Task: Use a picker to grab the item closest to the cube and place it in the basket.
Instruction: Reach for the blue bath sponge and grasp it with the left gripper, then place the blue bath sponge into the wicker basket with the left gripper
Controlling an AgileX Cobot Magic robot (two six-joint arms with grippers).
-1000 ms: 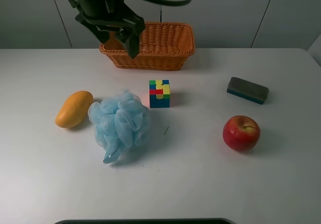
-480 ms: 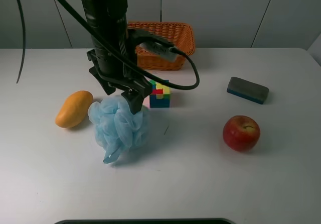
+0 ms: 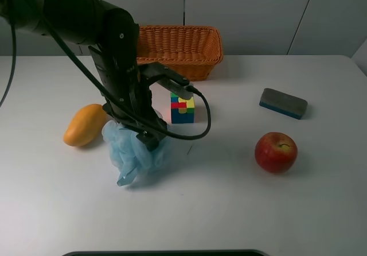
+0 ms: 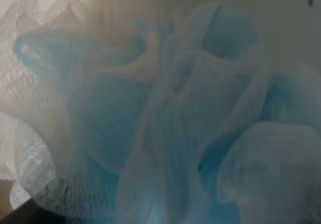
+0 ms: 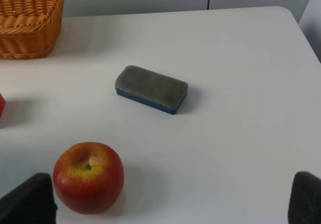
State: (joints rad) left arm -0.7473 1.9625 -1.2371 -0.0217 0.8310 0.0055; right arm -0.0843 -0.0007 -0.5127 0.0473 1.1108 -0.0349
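Observation:
A light blue mesh bath pouf lies just left of the multicoloured cube on the white table. My left gripper is pressed down into the top of the pouf, and its fingertips are buried in the mesh. The left wrist view is filled with blurred blue mesh, so the jaws do not show. The wicker basket stands at the back of the table. My right gripper is open and empty, its fingertips wide apart above the table near the apple.
A mango lies left of the pouf. A red apple and a grey-and-blue eraser lie at the right; both show in the right wrist view, apple and eraser. The basket's corner shows there too.
My left arm has come down from in front of the basket onto the pouf and now presses into it, squashing it. The other objects have not moved.

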